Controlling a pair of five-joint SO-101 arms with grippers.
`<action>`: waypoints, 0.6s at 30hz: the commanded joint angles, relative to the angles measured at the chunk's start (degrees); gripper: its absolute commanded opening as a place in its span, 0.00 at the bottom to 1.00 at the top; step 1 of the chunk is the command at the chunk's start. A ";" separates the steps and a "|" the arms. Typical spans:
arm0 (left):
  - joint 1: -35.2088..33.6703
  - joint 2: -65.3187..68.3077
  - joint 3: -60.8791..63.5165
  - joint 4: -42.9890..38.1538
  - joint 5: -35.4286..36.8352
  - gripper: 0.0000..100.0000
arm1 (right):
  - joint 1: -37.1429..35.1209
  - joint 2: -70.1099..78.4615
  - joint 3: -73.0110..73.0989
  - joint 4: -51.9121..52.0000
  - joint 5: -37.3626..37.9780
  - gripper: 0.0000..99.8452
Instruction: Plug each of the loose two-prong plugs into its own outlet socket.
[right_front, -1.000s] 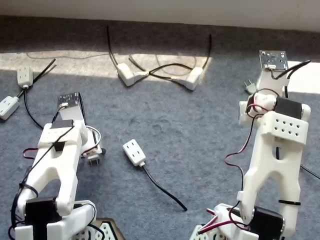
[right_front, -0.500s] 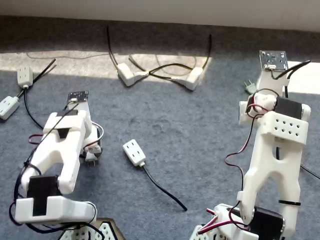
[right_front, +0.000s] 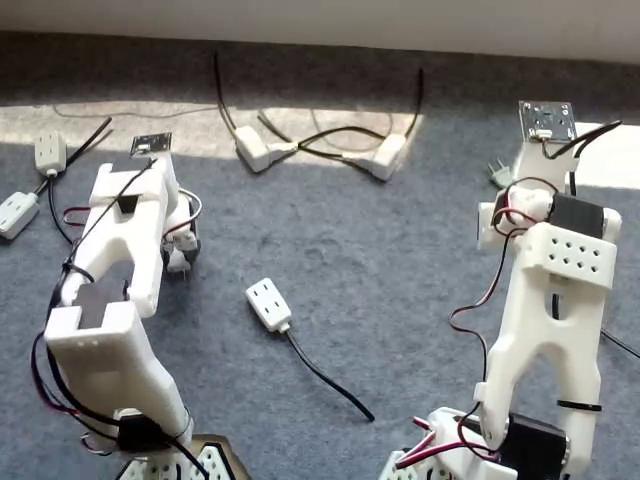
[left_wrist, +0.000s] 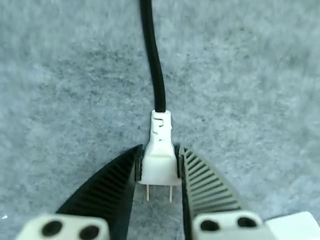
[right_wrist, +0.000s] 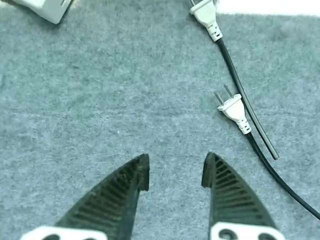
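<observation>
— High view?
— The left arm (right_front: 125, 250) leans forward over the grey carpet (right_front: 380, 250), the left claw (right_front: 181, 252) left of the lone outlet socket (right_front: 268, 303). The right arm (right_front: 550, 300) stretches away, right of that socket.
— Left wrist?
— The left claw clamps a white two-prong plug (left_wrist: 160, 167); its black cord (left_wrist: 152, 60) trails off.
— Right wrist?
— The right claw (right_wrist: 175, 167) gapes, empty; a loose plug (right_wrist: 231, 107) lies apart from it.

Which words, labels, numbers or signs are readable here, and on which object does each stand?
None is readable.
The white two-prong plug has moulded marks near its cable; no letters can be made out.
The right arm's circuit board and the left arm's circuit board: markings too small to read.
The outlet socket: no print visible.
</observation>
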 joint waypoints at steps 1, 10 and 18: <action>-0.48 -0.57 -3.56 -0.62 0.00 0.01 | -0.66 -1.45 -0.31 -0.75 0.18 0.18; 11.21 -19.21 -12.44 2.55 7.38 0.01 | -4.26 -1.45 1.36 -0.84 0.35 0.18; 19.74 -32.48 -7.87 -5.36 13.27 0.01 | -9.45 -1.54 2.07 -0.75 0.18 0.18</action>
